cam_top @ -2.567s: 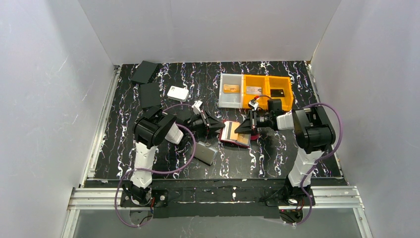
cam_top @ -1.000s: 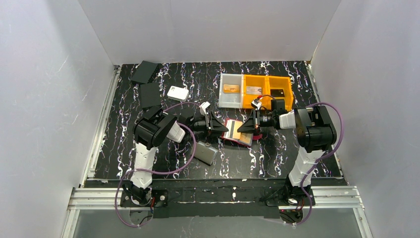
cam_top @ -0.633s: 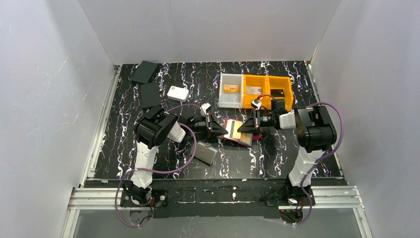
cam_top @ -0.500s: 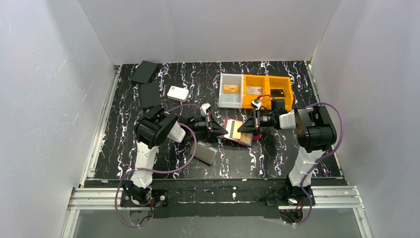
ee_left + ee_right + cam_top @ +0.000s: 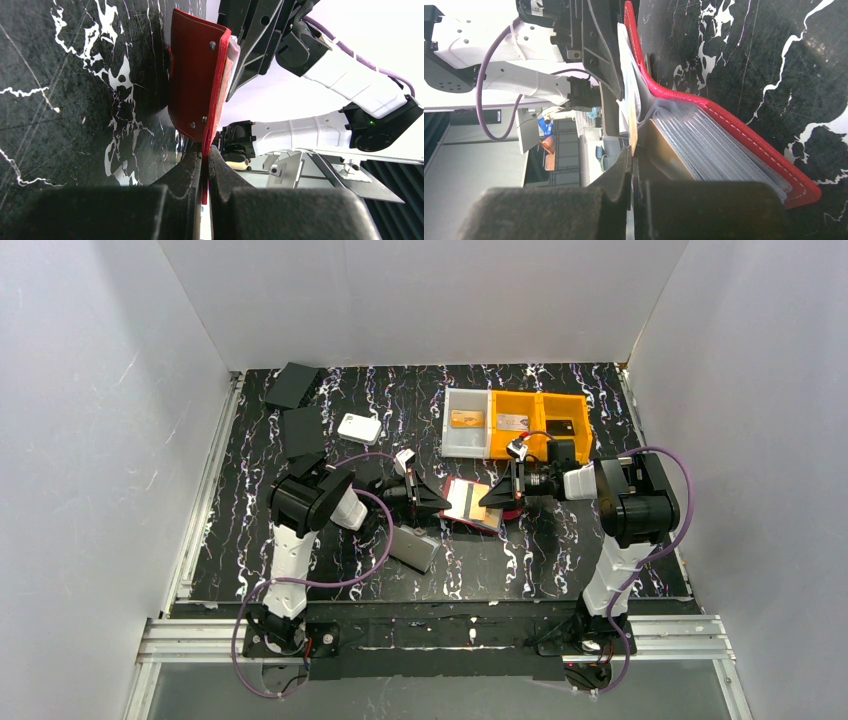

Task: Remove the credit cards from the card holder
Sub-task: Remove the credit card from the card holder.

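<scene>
Our left gripper (image 5: 204, 162) is pinched shut on the red cover edge of the card holder (image 5: 192, 75). Our right gripper (image 5: 631, 159) is closed on a thin leaf (image 5: 628, 90) inside it; card or sleeve, we cannot tell. The holder is held open between them above the table (image 5: 540, 560).

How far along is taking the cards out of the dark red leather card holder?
Done: an orange-gold card lies in the white bin, a silver-grey card and a dark card in the orange bins. In hand: the left gripper pinches the card holder's red cover; the right gripper is shut on a thin pale leaf, card or sleeve unclear. Left: another gold card inside the clear sleeves.
</scene>
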You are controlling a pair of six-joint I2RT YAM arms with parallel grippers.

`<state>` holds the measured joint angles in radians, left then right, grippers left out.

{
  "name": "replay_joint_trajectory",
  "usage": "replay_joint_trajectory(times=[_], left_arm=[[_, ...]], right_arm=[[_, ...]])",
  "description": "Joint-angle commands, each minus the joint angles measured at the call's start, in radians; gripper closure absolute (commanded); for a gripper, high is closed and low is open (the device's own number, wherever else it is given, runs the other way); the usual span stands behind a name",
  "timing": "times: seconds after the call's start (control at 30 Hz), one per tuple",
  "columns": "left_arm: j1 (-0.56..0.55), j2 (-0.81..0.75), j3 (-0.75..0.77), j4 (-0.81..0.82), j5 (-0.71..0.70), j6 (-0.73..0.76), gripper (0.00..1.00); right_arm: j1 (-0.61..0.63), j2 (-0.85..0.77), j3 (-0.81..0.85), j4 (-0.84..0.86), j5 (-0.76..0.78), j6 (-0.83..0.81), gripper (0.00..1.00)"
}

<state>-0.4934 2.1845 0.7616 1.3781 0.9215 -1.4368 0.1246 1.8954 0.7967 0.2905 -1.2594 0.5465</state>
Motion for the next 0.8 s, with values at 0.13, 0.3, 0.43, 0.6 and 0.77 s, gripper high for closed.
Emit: replay_joint_trajectory(times=[0.13, 0.3, 0.43, 0.6, 0.77], left_arm=[[0.030, -0.019, -0.004, 0.036, -0.011, 0.001, 1.00], [0.042, -0.018, -0.019, 0.042, -0.010, 0.003, 1.00], [0.042, -0.015, -0.019, 0.044, -0.005, 0.004, 1.00], [0.043, -0.010, -0.019, 0.045, -0.003, 0.003, 1.00], [0.043, -0.005, -0.024, 0.048, -0.001, 0.003, 1.00]], right_arm=[[-0.021, 0.017, 0.030, 0.019, -0.030, -0.008, 0.97], [-0.034, 0.035, 0.029, 0.014, -0.030, -0.011, 0.95], [-0.036, 0.041, 0.029, 0.008, -0.031, -0.018, 0.93], [-0.037, 0.050, 0.032, -0.005, -0.033, -0.028, 0.91], [-0.038, 0.058, 0.033, -0.008, -0.038, -0.028, 0.89]])
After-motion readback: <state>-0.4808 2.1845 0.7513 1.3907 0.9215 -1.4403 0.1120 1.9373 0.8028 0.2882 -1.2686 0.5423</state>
